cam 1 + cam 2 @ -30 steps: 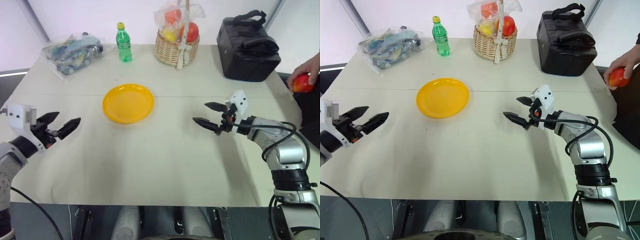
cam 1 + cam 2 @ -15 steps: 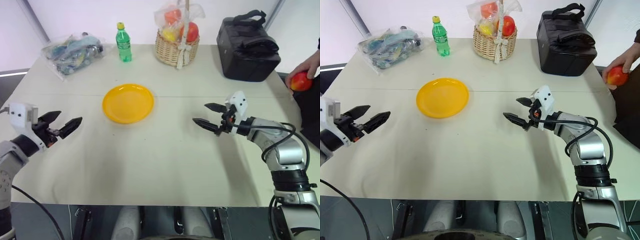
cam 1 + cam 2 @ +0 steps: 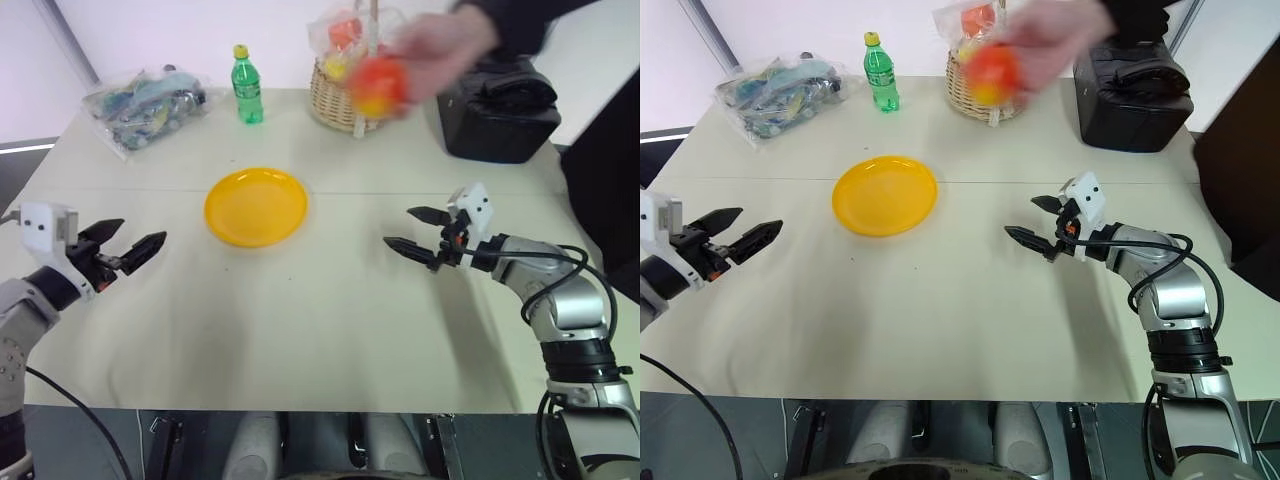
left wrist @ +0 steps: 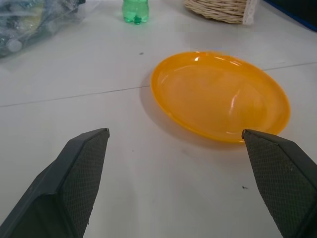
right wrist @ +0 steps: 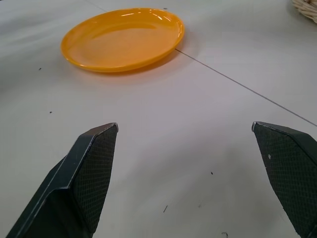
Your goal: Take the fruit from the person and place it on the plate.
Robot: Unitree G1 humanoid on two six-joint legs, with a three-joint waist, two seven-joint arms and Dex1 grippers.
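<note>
**Red apple held over the far side of the table, both grippers empty**

Pale cream table (image 3: 330, 330) is the biggest thing I see, with a seam running across it under the far part of the plate. At its far right corner sits a black bag (image 3: 497, 105). A person's arm in a dark sleeve (image 3: 515, 12) reaches in over that bag, and the hand (image 3: 440, 45), blurred, holds the apple (image 3: 378, 84) in the air in front of the wicker basket (image 3: 350, 100) of wrapped fruit. The apple is well apart from both of my grippers and from the plate.

At the far left corner lies a clear plastic bag (image 3: 145, 105) of mixed items, and a green bottle (image 3: 247, 87) stands upright between it and the basket.

The yellow plate (image 3: 256, 206) lies left of centre with nothing on it.

My right gripper (image 3: 410, 230) hovers just above the table to the right of the plate, pointing toward it, fingers spread wide and holding nothing. My left gripper (image 3: 125, 245) hangs near the left edge, also pointing at the plate, its fingers wide apart and empty.
</note>
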